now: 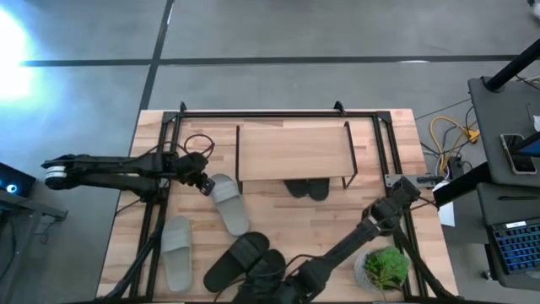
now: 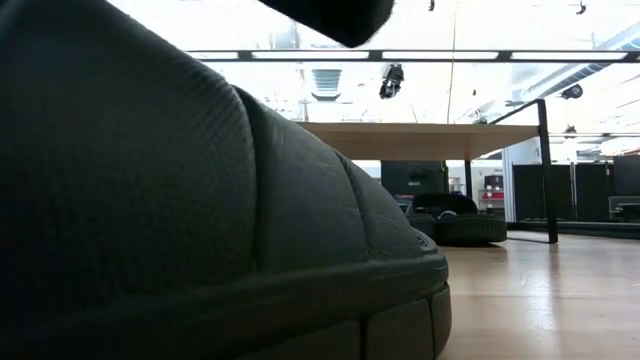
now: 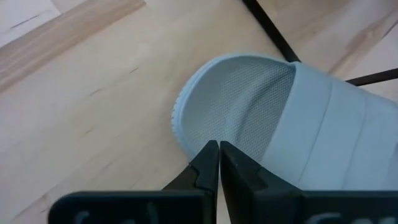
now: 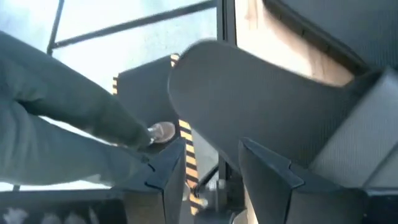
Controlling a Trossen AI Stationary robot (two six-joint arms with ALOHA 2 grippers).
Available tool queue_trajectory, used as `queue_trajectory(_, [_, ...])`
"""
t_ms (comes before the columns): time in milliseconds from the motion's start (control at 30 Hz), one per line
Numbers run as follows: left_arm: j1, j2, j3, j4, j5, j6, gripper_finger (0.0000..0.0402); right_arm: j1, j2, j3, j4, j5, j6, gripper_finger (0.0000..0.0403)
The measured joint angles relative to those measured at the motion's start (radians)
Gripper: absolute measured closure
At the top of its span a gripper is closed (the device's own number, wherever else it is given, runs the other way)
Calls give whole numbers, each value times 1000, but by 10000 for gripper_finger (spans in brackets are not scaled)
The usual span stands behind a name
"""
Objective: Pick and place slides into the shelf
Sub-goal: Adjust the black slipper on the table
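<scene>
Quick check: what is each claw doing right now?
Left claw: shut, tips at a grey slide, holding nothing.
Right claw: part open, by a black slide, holding nothing.

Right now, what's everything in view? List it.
shelf: 1, light wood top on black legs, far middle of table
black slides: 4; two under the shelf, two at the near edge
grey slides: 2, light grey, left half; one by the shelf, one nearer
plant: 1, green, near right corner
table: 1, light wood
laptop: 1, off-table right
cables: yellow, off-table right
left gripper: shut, at the end of the grey slide by the shelf
right gripper: at the near black slides
</scene>
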Motion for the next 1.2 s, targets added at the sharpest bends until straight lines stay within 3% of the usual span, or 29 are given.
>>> queue_trajectory(333, [0,3,0,-8,3,1,402,-34,-1,-61,45,3,97,257])
queue_trajectory(533, [0,2,2,-7,4,1,402,-33,-3,-92,-65,45,310,257])
queue_trajectory(667, [0,2,2,-8,4,1,402,-29,-7,-87,-120,78,364,258])
queue_trajectory(867, [0,1,5,-7,7,0,402,-15,-10,8,-477,138,422,266])
queue_trajectory(1067, [0,-3,4,0,6,0,402,5,-10,133,-1008,323,635,266])
queue_trajectory(1200, [0,-3,4,5,6,0,402,6,-10,186,-1052,338,609,262])
